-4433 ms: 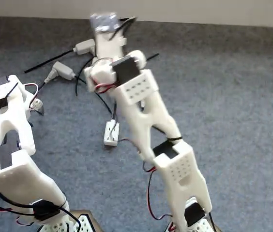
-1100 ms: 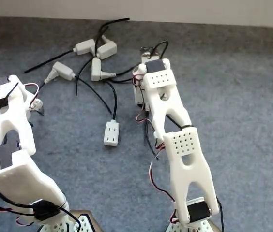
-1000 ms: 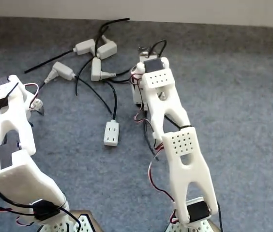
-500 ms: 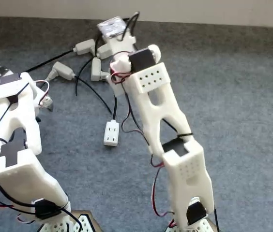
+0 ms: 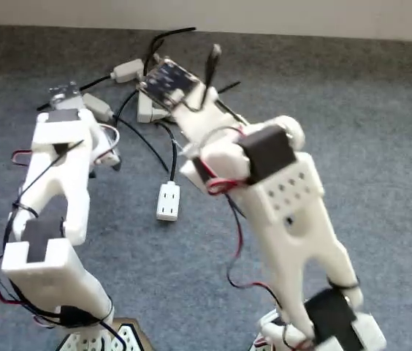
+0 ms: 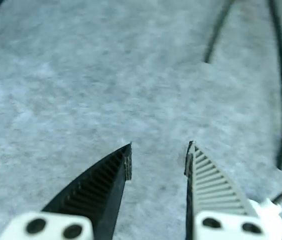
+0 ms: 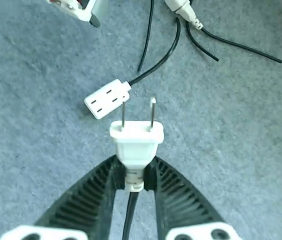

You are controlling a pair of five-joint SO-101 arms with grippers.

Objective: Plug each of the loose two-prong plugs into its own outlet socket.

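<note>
My right gripper (image 7: pixel 135 169) is shut on the neck of a white two-prong plug (image 7: pixel 136 137), its prongs pointing away from me, above the carpet. Just past the prongs lies a white outlet socket (image 7: pixel 107 98) on a black cord, slots facing up. From above, that socket (image 5: pixel 167 201) rests between the two arms, with the right arm (image 5: pixel 264 168) raised beside it. My left gripper (image 6: pixel 158 160) is open over bare carpet with nothing between its fingers. The left arm (image 5: pixel 63 139) stands to the left of the socket.
More white plugs (image 5: pixel 127 71) (image 5: pixel 146 110) and tangled black cords (image 5: pixel 144 142) lie at the back of the grey carpet. Another plug (image 7: pixel 183 9) and the other arm's gripper (image 7: pixel 78 7) sit beyond the socket. Black cords (image 6: pixel 281 100) run near my left gripper.
The right arm swung left over the cluster of plugs, then lifted and tilted back toward the socket. The left arm moved right and forward toward the cords.
</note>
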